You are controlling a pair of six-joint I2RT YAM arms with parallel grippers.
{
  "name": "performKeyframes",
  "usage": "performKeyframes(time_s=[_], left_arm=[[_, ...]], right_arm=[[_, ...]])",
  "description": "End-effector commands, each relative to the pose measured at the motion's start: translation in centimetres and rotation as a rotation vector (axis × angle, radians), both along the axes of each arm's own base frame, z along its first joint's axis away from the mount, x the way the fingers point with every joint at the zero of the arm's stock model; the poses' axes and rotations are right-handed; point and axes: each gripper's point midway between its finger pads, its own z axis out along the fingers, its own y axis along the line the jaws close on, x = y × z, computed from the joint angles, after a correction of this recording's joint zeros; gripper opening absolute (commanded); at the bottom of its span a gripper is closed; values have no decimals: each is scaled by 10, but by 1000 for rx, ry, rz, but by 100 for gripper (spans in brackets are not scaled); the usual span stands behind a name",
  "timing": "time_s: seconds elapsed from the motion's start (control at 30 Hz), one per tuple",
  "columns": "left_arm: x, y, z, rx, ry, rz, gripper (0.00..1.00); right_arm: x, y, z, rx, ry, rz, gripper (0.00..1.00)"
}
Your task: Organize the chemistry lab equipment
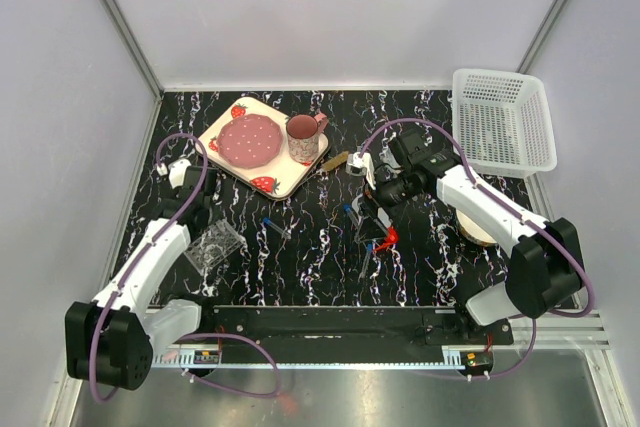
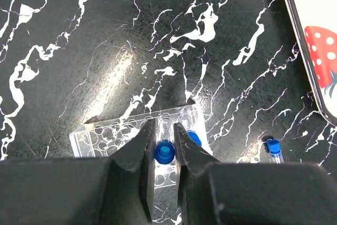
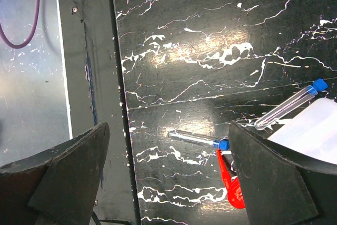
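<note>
My left gripper [image 2: 165, 148] is shut on a small blue-capped tube [image 2: 165, 152], held upright over the right end of the clear tube rack [image 2: 105, 138]. A second blue cap [image 2: 196, 138] stands in the rack beside it. In the top view the rack [image 1: 215, 245] lies under my left gripper [image 1: 203, 225]. My right gripper [image 3: 168, 167] is wide open and empty, above a lying blue-capped tube [image 3: 197, 138]. Next to that tube are the red cap [image 3: 231, 188] of the squeeze bottle [image 3: 316, 130] and another tube [image 3: 289, 104]. In the top view my right gripper [image 1: 372, 215] hovers over the bottle [image 1: 385, 239].
A loose tube [image 1: 275, 227] lies at the table's middle and also shows in the left wrist view [image 2: 274, 150]. The strawberry tray [image 1: 225, 162] with a pink plate and mug [image 1: 303, 137] sits at the back. A tan-bristled brush [image 1: 335, 160] lies beside it. A white basket [image 1: 503, 119] stands back right.
</note>
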Motion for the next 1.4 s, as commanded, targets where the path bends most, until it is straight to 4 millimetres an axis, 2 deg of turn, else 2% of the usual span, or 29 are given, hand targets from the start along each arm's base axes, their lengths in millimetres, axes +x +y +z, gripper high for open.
performKeyframes(time_s=[0.0,0.23,0.4,0.63,0.67,0.97,1.2,1.3,1.37], left_arm=[[5,-1,-5,-13,-8,2,2],[5,-3,-15,-18,14,1,9],[5,-3,-15,-23,12,-1,13],[2,-4,-10,-37,0,4,31],[1,-4,-7,-40,-6,4,35],[-7,-4,20,-56,-59,5,50],[-12,-5,56,-71,-141,-14,67],[-13,-12,69,-99,-195,-61,77],[-10,-27,77,-136,-232,-174,80]], right_arm=[[3,2,4,31,-19,15,100],[3,1,3,29,-15,14,99],[3,2,2,29,-12,13,99],[4,1,2,28,-11,11,100],[3,1,2,27,-10,11,100],[4,0,0,21,-10,9,99],[9,-2,-2,2,-21,-8,100],[11,-1,-4,-4,-12,-16,100],[11,-1,-4,-8,-4,-21,99]])
